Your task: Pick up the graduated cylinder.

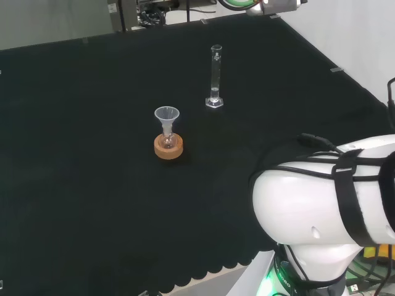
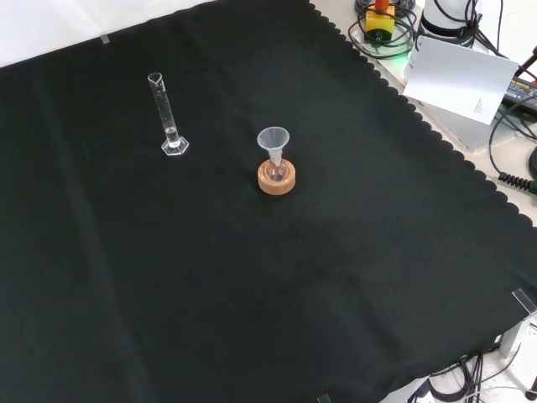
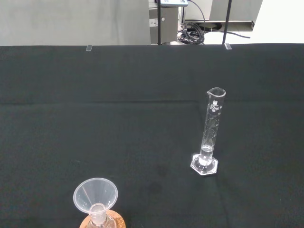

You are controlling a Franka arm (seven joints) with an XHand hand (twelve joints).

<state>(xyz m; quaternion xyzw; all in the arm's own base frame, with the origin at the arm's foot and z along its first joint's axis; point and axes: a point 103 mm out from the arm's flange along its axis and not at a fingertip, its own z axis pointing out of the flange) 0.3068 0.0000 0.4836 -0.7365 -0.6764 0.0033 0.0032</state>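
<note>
A tall, narrow clear graduated cylinder (image 1: 215, 77) stands upright on its hexagonal foot, far out on the black cloth in the head view. In the front view the cylinder (image 2: 168, 117) stands at the upper left. The wrist view shows the cylinder (image 3: 209, 135) upright with nothing touching it.
A small flask with a clear funnel (image 1: 166, 117) in its neck sits on a cork ring (image 1: 168, 148), nearer and to the left of the cylinder in the head view. The arm's white link (image 1: 327, 203) fills the lower right there. Cables and a white box (image 2: 460, 80) lie beyond the cloth's edge.
</note>
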